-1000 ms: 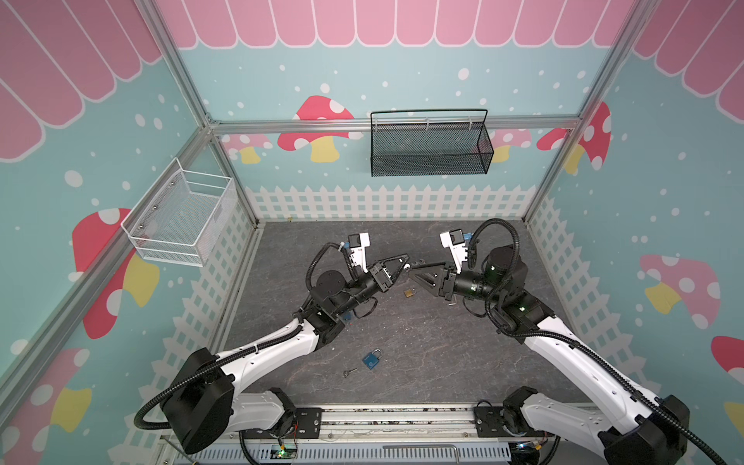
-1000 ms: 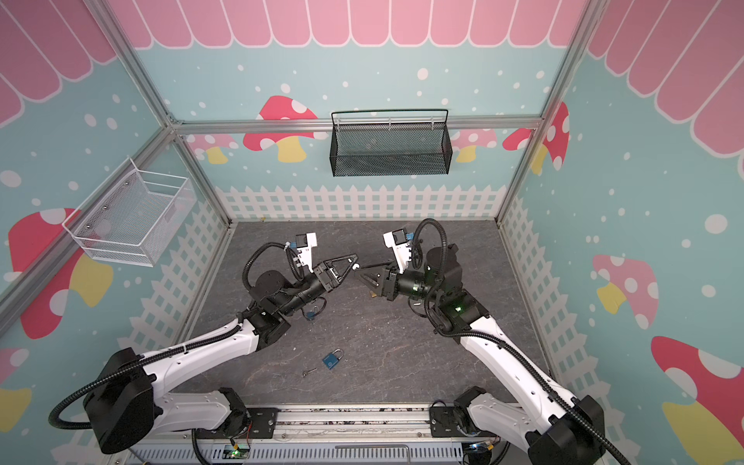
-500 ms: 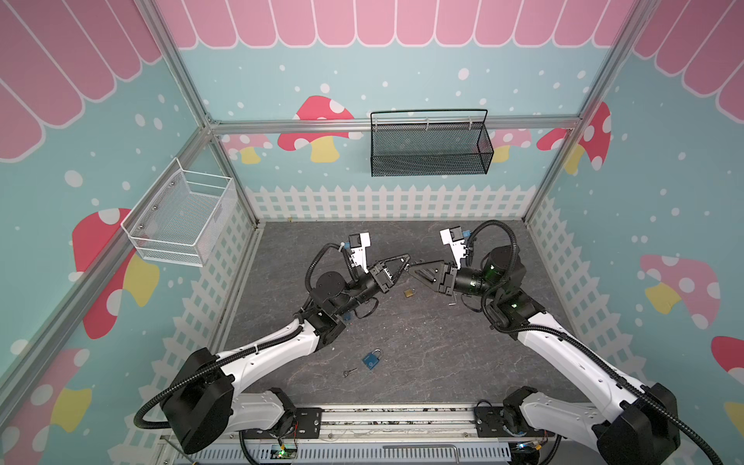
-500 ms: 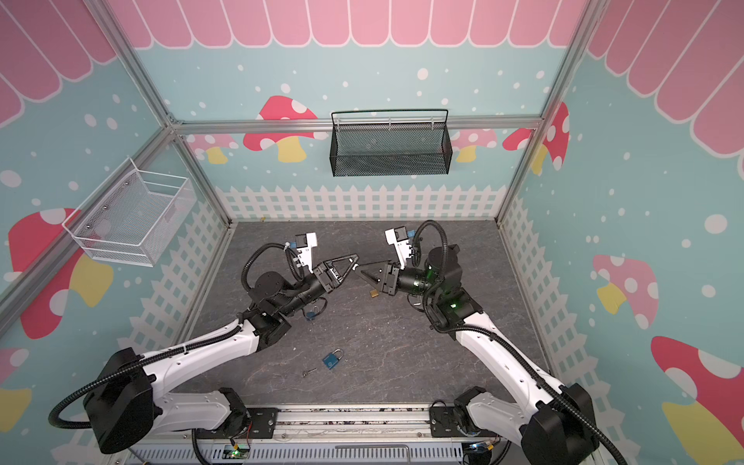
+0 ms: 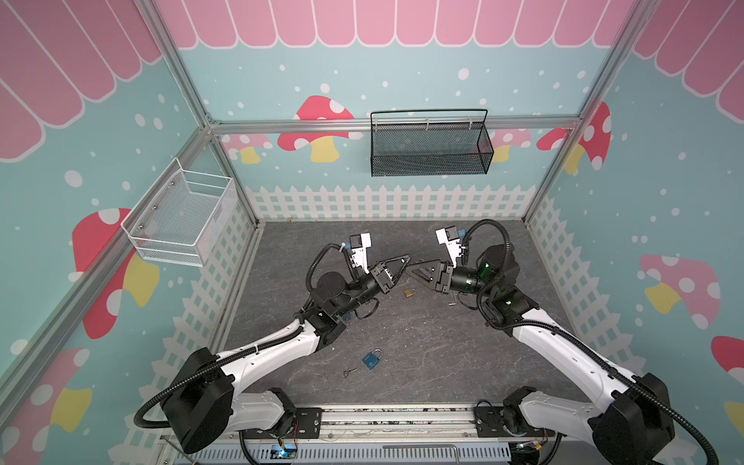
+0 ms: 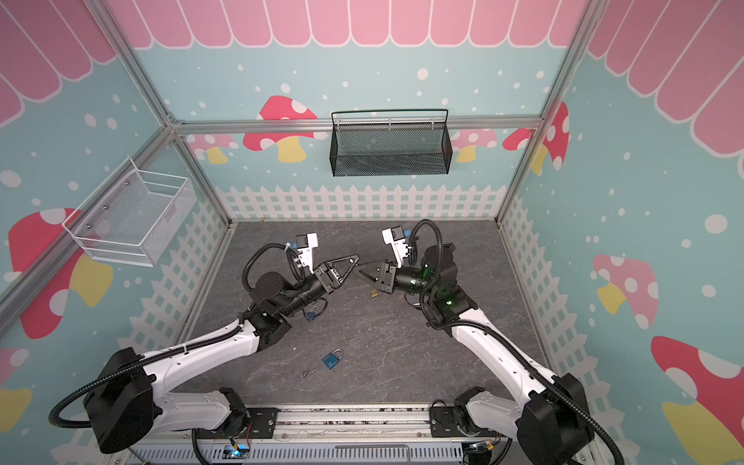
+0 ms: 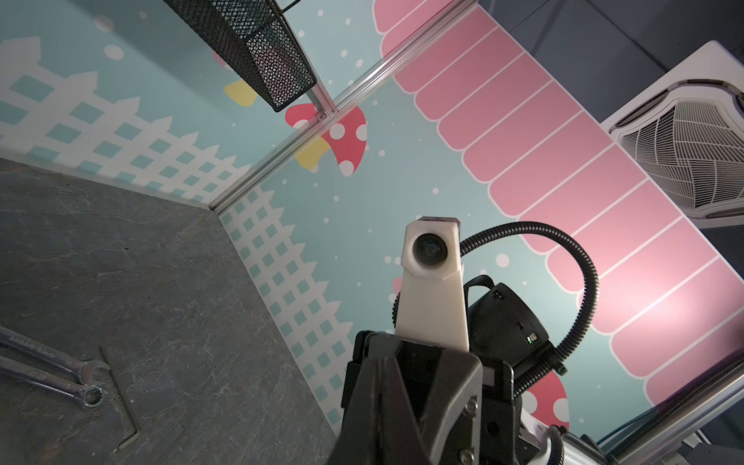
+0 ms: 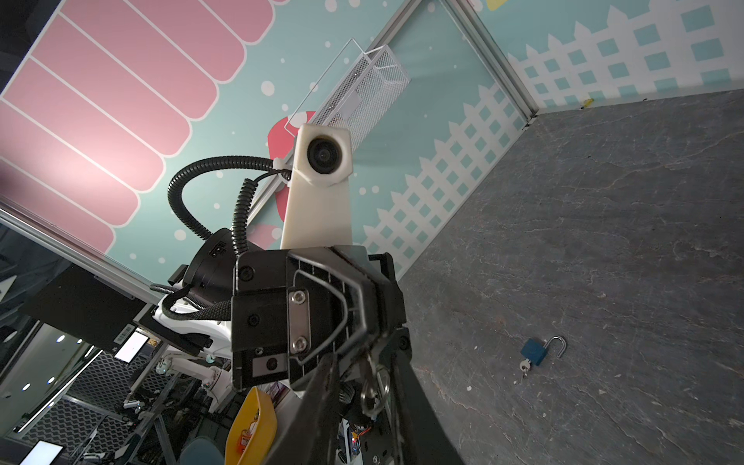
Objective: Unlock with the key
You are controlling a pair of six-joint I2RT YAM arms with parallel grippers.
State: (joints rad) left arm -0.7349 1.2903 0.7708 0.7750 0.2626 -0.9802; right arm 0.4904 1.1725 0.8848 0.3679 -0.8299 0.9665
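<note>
Midair, pinches a key [image 8: 368,376] with its ring at the tip of the left gripper [image 5: 407,257], with jaws closed tight. Points the right gripper [image 5: 408,269] straight at it, tip to tip above the middle of the table [image 5: 443,362], fingers [image 8: 318,406] narrowly apart on either side of the key and not visibly touching it. Shows, in both top views, a brass padlock [image 5: 409,292] on the table just below the two tips and a blue padlock [image 5: 372,359] well nearer the front edge with a spare key [image 5: 350,372] just beside it; in a top view, a half-hidden padlock [image 6: 312,314] under the left arm. Has two wrenches [image 7: 52,362] and a hex key [image 7: 120,394] flat on the table in the left wrist view, a black basket [image 5: 428,147] on the back wall, a white basket [image 5: 181,221] on the left.
</note>
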